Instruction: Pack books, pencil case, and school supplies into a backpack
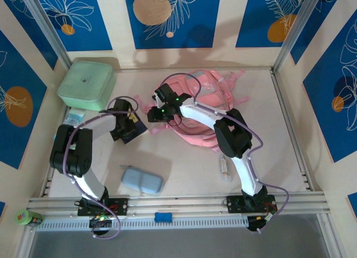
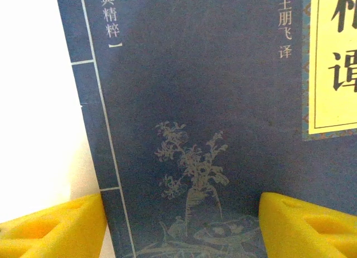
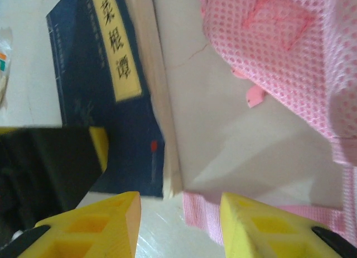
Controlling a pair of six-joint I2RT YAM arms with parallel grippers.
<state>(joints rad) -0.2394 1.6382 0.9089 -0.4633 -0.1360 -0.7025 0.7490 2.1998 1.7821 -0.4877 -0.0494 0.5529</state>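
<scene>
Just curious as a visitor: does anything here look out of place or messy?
Nothing spilled or broken. The backpack lies rumpled with straps splayed, and a small blue item sits on the front rail.

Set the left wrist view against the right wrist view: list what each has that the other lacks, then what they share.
Left wrist view: a pale plant drawing and small white characters printed on the cover.

Right wrist view: the pink backpack with its mesh fabric, the page edges of the stack, and the right gripper, open, near a pink strap.

Both: the navy book with its yellow title label, and the left gripper over it, fingers spread.
</scene>
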